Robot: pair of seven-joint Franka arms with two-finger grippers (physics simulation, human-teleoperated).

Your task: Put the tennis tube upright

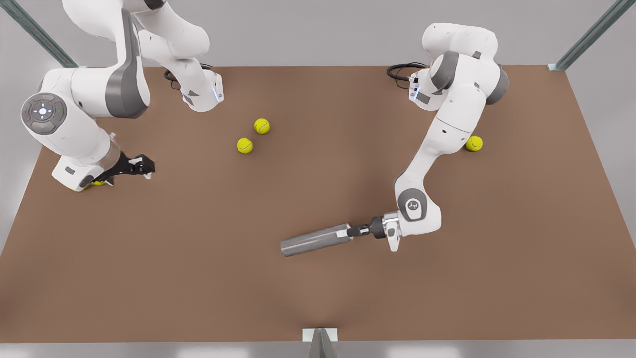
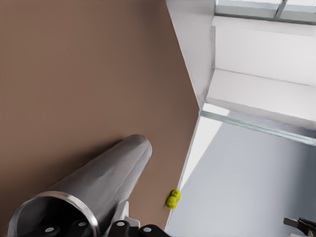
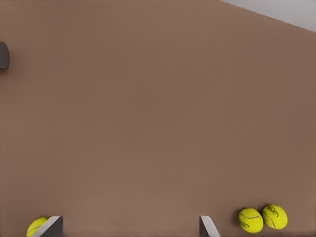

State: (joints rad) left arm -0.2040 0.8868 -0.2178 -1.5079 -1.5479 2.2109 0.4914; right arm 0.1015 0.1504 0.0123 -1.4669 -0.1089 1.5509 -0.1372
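The tennis tube (image 1: 315, 239) is a dark grey cylinder lying on its side on the brown table, low in the middle of the front view. Its silvery-rimmed open end points to the front view's right. There my left gripper (image 1: 355, 230) is shut on the rim. In the left wrist view the tube (image 2: 103, 177) stretches away from the fingers (image 2: 118, 228), which stand on either side of the rim wall. My right gripper (image 1: 144, 166) waits at the front view's left, open and holding nothing. Its fingertips (image 3: 52, 227) hover by tennis balls in the right wrist view.
Two yellow tennis balls (image 1: 262, 126) (image 1: 244, 145) lie at mid-table, towards the back. Another (image 1: 473, 143) sits behind the left arm, and two are partly hidden under the right arm. The table's front edge has a metal post (image 1: 320, 343).
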